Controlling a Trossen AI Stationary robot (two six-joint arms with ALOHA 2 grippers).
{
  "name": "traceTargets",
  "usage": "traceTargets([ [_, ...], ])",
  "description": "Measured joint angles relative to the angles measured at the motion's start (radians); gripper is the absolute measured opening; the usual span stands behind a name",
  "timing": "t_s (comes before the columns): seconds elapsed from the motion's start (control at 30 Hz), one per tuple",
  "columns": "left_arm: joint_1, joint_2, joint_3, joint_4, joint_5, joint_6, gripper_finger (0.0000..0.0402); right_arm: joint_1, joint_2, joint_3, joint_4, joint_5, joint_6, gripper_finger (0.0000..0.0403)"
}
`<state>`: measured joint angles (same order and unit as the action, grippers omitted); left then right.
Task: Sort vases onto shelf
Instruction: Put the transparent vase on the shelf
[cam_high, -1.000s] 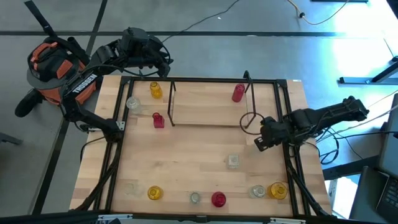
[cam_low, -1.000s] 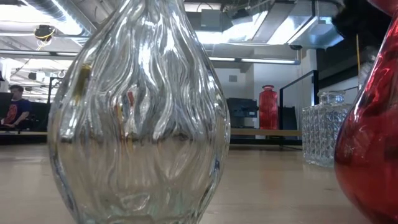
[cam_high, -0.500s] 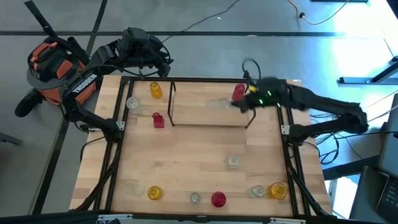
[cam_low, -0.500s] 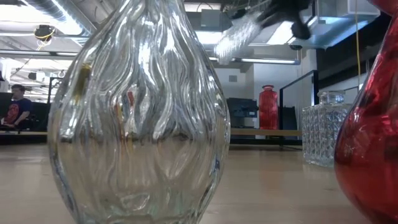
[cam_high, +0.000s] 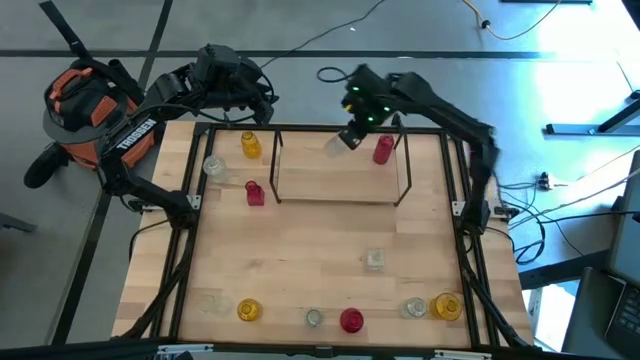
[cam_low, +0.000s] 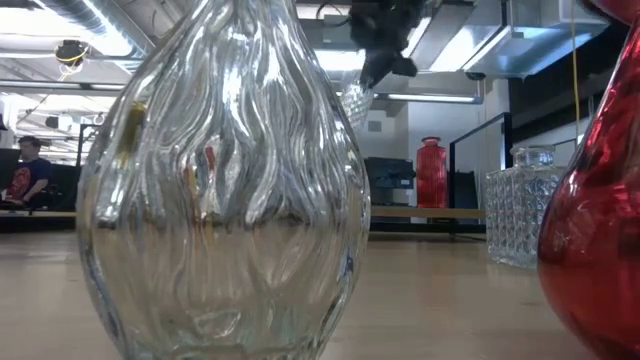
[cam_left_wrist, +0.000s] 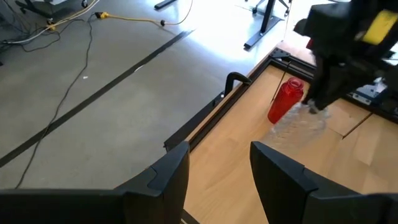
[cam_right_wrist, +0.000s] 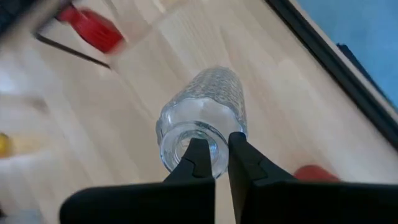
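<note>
Motion blurs clear vase in right gripper.

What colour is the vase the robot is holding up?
Clear glass with a bumpy texture. The vase shows best in the right wrist view, pinched at its rim by the right end effector.

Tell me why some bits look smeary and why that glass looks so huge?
High view: the right hand and its clear vase blur from motion. Low view: a wavy clear vase sits close to the lens, looming huge. Right wrist view: the table smears.
</note>
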<state>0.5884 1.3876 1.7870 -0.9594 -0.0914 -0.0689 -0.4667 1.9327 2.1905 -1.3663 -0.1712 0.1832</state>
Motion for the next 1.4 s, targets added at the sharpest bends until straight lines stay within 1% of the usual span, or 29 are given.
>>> traceTargets([
  [0.07,0.000,0.000,0.000,-0.007,0.000,-0.001,0.0163,0.001,0.072,0.100,-0.062,0.014,-0.048,0.0000],
  [0.13,0.000,0.000,0.000,-0.018,0.000,-0.001,0.0163,0.001,0.127,0.167,-0.075,0.024,-0.080,0.0000],
  [0.23,0.000,0.000,0.000,-0.036,0.000,-0.002,0.0163,0.000,0.146,0.130,-0.036,0.022,-0.099,0.0000],
  [0.43,0.000,0.000,0.000,-0.054,0.000,-0.006,0.0163,-0.003,0.192,0.121,-0.128,0.147,-0.132,0.0000],
  [0.5,0.000,0.000,0.000,-0.053,0.000,-0.004,0.0163,-0.013,0.195,0.121,-0.130,0.161,-0.134,0.0000],
  [0.7,0.000,0.000,0.000,-0.050,0.000,0.000,0.0163,-0.071,0.195,0.121,-0.179,0.150,-0.134,0.0000],
  [0.83,0.000,0.000,0.000,-0.050,0.000,0.001,0.0163,-0.120,0.195,0.121,-0.185,0.095,-0.136,0.0000],
  [0.93,0.000,0.000,0.000,-0.049,0.000,0.001,0.0163,-0.144,0.195,0.121,-0.186,0.079,-0.163,0.0000],
  [1.07,0.000,0.000,0.000,-0.049,0.000,0.001,0.0163,-0.143,0.212,0.121,-0.183,0.069,-0.197,0.0000],
  [1.2,0.000,0.000,0.000,-0.048,-0.001,0.032,0.0163,-0.142,0.237,0.121,-0.183,0.003,-0.209,0.0000],
  [1.4,0.000,0.000,0.000,-0.048,-0.001,0.046,0.0163,-0.143,0.249,0.121,-0.185,0.006,-0.209,0.0000],
])
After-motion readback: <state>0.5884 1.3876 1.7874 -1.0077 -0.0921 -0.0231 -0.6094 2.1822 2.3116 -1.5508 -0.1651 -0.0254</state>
